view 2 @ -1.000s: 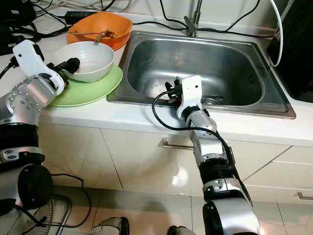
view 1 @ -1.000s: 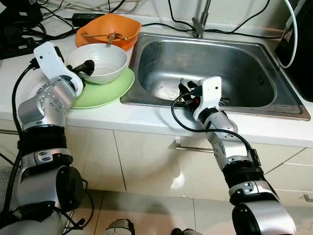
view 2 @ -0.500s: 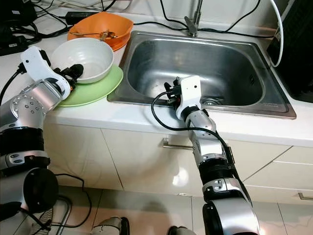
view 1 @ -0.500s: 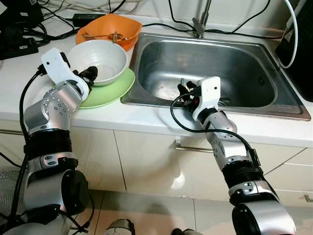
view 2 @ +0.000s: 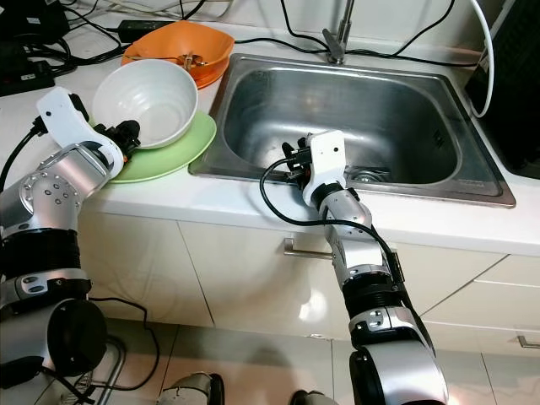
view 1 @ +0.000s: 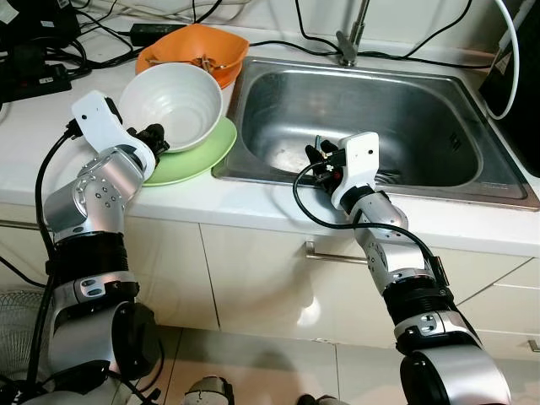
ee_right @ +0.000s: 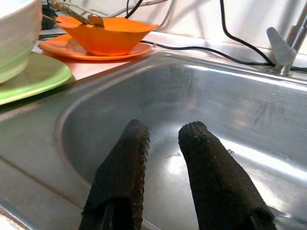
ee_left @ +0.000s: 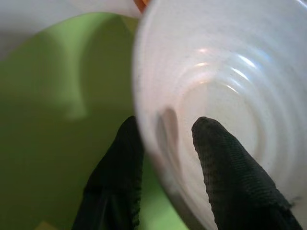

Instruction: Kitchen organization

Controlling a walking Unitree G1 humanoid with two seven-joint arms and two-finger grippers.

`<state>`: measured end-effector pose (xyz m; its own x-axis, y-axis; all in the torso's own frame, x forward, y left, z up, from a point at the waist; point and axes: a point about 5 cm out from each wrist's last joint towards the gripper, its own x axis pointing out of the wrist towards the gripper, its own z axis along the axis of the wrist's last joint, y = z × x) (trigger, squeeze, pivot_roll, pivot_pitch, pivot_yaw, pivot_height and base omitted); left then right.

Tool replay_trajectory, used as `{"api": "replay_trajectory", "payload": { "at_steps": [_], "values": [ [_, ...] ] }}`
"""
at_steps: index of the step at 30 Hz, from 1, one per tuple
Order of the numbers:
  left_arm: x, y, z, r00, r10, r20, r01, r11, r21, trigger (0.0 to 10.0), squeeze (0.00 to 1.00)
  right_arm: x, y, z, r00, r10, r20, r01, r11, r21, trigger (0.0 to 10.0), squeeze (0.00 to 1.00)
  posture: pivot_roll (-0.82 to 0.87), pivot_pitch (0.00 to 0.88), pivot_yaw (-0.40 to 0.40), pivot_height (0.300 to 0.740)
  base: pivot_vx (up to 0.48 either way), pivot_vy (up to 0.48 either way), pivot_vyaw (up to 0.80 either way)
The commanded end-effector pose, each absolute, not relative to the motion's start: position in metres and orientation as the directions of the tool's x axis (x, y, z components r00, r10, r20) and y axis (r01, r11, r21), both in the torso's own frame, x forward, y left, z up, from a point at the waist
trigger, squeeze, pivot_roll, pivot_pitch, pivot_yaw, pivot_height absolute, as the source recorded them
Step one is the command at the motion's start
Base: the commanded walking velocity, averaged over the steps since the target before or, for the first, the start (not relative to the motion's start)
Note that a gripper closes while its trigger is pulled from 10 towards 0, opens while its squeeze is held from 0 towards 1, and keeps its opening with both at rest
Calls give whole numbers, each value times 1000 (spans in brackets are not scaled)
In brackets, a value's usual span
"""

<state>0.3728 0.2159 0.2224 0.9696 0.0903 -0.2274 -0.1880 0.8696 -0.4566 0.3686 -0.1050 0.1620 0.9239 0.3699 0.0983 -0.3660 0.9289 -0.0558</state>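
A white bowl [view 1: 173,105] is tilted up on edge over a green plate [view 1: 201,153] on the counter left of the sink. My left gripper [view 1: 155,140] is open around the bowl's near rim, one finger [ee_left: 225,163] inside the bowl [ee_left: 225,76] and the other outside against the plate [ee_left: 53,124]. Behind them an orange bowl [view 1: 199,51] with a utensil in it sits on an orange plate. My right gripper [view 1: 320,155] hangs inside the steel sink [view 1: 396,110] near its front wall, open with nothing between its fingers [ee_right: 201,153].
A tap [view 1: 350,38] stands behind the sink, and black cables [view 1: 278,42] run along the back of the counter. A black box [view 1: 34,59] sits at the far left and a dark appliance [view 1: 515,93] at the right. Cabinet fronts drop below the counter edge.
My left gripper has come down open around the white bowl's rim and tipped it up from lying flat on the green plate. The right arm has stayed in the sink.
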Motion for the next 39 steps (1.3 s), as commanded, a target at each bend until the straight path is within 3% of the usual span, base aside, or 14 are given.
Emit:
{"api": "replay_trajectory", "payload": {
  "at_steps": [1,25,28,30,31,32,33,39],
  "values": [
    [369,218,220,964,121,-237,-216,876,-431,0,0,370,-108,164,926,366,91,-362,931,-54,10000,0,156,59,-13,740,0,0,0],
    [359,212,220,966,165,-198,-238,866,-439,0,0,370,-109,161,927,368,74,-364,930,-56,10000,0,159,87,-29,740,0,0,0],
    [358,213,226,971,183,-156,-236,850,-470,0,0,370,-109,161,927,368,75,-364,930,-56,10000,0,158,89,-30,740,0,0,0],
    [359,214,238,983,185,-21,-171,850,-498,0,0,370,-110,162,927,366,76,-363,930,-55,10000,0,160,91,-33,740,0,0,0],
    [360,213,240,986,168,17,-137,852,-505,745,0,370,-110,162,928,366,77,-362,930,-55,10000,0,160,91,-33,740,0,0,0],
    [360,213,240,986,168,17,-137,852,-505,745,0,370,-110,162,928,366,77,-362,930,-55,10000,0,160,91,-33,740,0,0,0],
    [357,208,258,987,119,107,-49,859,-510,10000,0,371,-111,162,929,364,74,-360,931,-58,10000,0,160,90,-33,740,0,0,0],
    [349,196,286,965,60,254,75,869,-489,10000,0,371,-110,162,929,363,74,-359,931,-62,10000,0,162,89,-33,740,0,0,0]
  ]
}}
